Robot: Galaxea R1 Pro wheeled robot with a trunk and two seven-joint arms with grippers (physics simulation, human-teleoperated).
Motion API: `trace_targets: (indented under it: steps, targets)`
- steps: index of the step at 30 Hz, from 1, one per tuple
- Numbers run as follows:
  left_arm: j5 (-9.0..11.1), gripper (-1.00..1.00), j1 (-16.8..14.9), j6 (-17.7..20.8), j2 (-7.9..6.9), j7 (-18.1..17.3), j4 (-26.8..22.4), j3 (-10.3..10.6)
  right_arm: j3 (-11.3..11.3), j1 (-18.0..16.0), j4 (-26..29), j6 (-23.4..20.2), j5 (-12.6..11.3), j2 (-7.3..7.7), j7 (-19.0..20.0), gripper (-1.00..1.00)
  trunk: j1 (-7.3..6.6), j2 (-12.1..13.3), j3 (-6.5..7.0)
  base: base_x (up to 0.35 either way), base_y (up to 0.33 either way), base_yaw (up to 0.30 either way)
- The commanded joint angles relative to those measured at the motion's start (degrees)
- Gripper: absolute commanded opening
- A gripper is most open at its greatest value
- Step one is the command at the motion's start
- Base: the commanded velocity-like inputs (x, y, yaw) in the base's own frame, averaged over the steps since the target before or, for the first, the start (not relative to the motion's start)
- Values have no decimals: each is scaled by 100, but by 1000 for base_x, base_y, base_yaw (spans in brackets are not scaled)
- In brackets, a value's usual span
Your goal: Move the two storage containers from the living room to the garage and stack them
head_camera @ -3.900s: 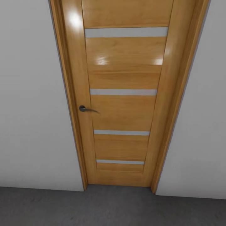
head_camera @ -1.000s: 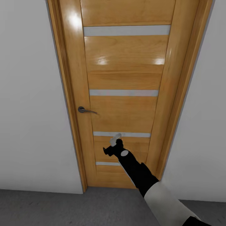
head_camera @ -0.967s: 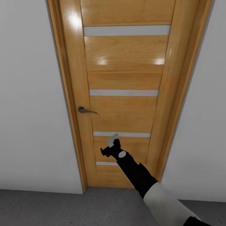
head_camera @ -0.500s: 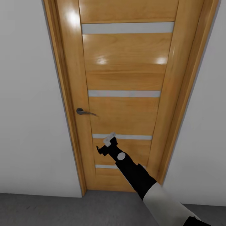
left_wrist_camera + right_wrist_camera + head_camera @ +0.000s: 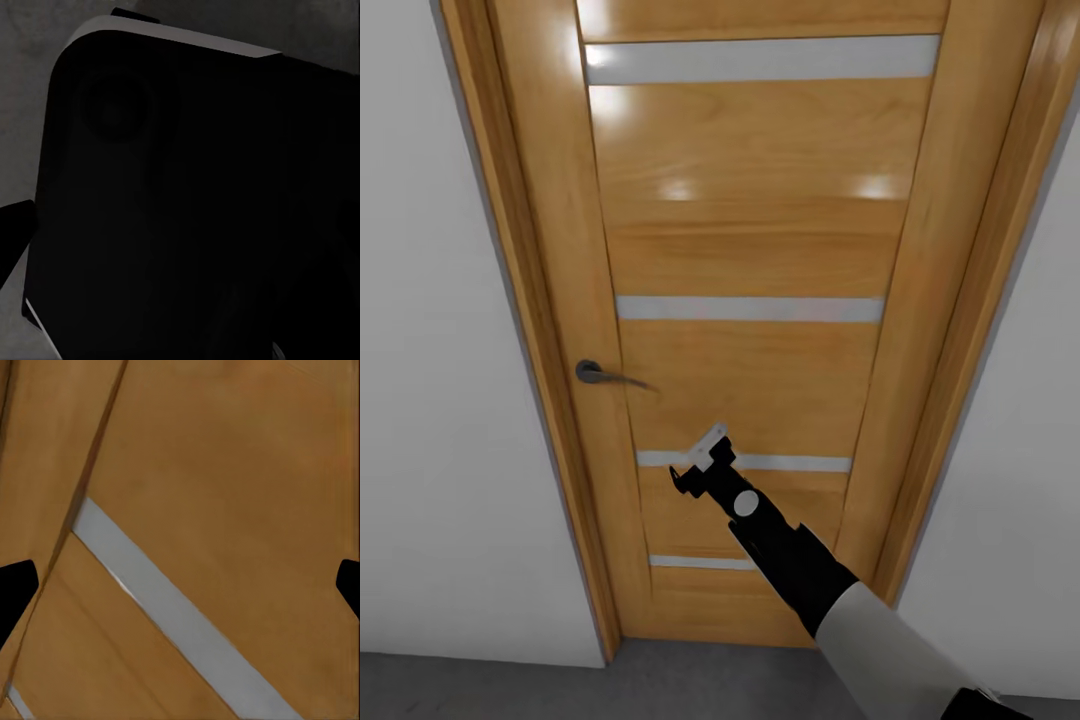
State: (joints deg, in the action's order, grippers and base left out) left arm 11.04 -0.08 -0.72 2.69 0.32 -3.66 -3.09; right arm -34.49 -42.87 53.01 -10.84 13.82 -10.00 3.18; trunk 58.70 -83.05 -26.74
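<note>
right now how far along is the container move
Nothing looks done: no storage container shows. In hand: the robot faces a shut wooden door, its right tool raised close to the panel, below and to the right of the lever handle. Left: open the door, fetch both bins, stack them in the garage.

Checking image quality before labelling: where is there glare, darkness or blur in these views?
Head view: bright glare patches on the wooden door, sharp otherwise, right end effector well lit. Left wrist view: very dark, a black body close to the lens. Right wrist view: evenly lit, door panel and grey strip slightly soft.
</note>
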Motion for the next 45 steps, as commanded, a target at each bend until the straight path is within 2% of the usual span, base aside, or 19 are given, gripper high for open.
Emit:
trace_targets:
  steps: [1,10,13,16,17,22,23,25,26,27,29,32,35,45]
  targets:
    - [20,100,-1,-7,1,3,-3,-29,3,-2,-5,-11,102,0,25,100,3,-3,-6,275,-164,0]
    - [21,100,-1,-7,2,3,-3,-31,-5,-2,-84,30,191,0,22,100,3,-3,-6,266,-174,0]
    - [21,100,-1,-7,1,3,-3,-28,-5,-4,-197,72,333,0,15,100,3,-3,-6,235,-162,0]
    - [21,100,-1,-7,-4,-4,-3,-27,1,-124,-522,273,627,0,-23,100,3,-3,-6,70,-48,0]
    - [21,100,-1,-7,-5,-21,-3,-30,3,-274,-749,347,706,0,-44,100,3,-3,-6,14,-9,0]
    - [21,100,-1,-7,-5,-38,-3,-30,4,-498,-951,341,719,0,-60,100,3,-3,-6,4,-3,0]
    - [21,100,-1,-7,-5,-39,-3,-31,6,-614,-1080,338,708,0,-63,100,3,-3,-6,1,-1,0]
    - [21,100,-1,-7,-5,-40,-3,-31,12,-1042,-1678,371,652,0,-69,100,3,-3,-6,0,0,0]
    - [21,100,-1,-7,-5,-40,-3,-32,14,-1132,-1819,382,629,0,-71,100,3,-3,-6,0,0,0]
    - [21,100,-1,-7,-5,-40,-3,-31,16,-1362,-2190,453,496,0,-73,100,3,-3,-6,0,0,0]
    - [21,100,-1,-7,-5,-41,-3,-33,14,-1534,-2451,625,191,0,-72,100,3,-3,-6,0,0,0]
    - [21,100,-1,-7,-7,-41,-3,-33,13,-1623,-2587,761,-49,0,-72,100,3,-3,-6,2,0,0]
    - [21,100,-1,-7,-12,-41,-3,-34,13,-1644,-2621,827,-111,0,-72,100,3,-3,-6,69,0,0]
    - [22,100,-1,-7,-14,-41,-3,-35,15,-1654,-2629,956,-100,0,-72,100,3,-3,-6,276,149,0]
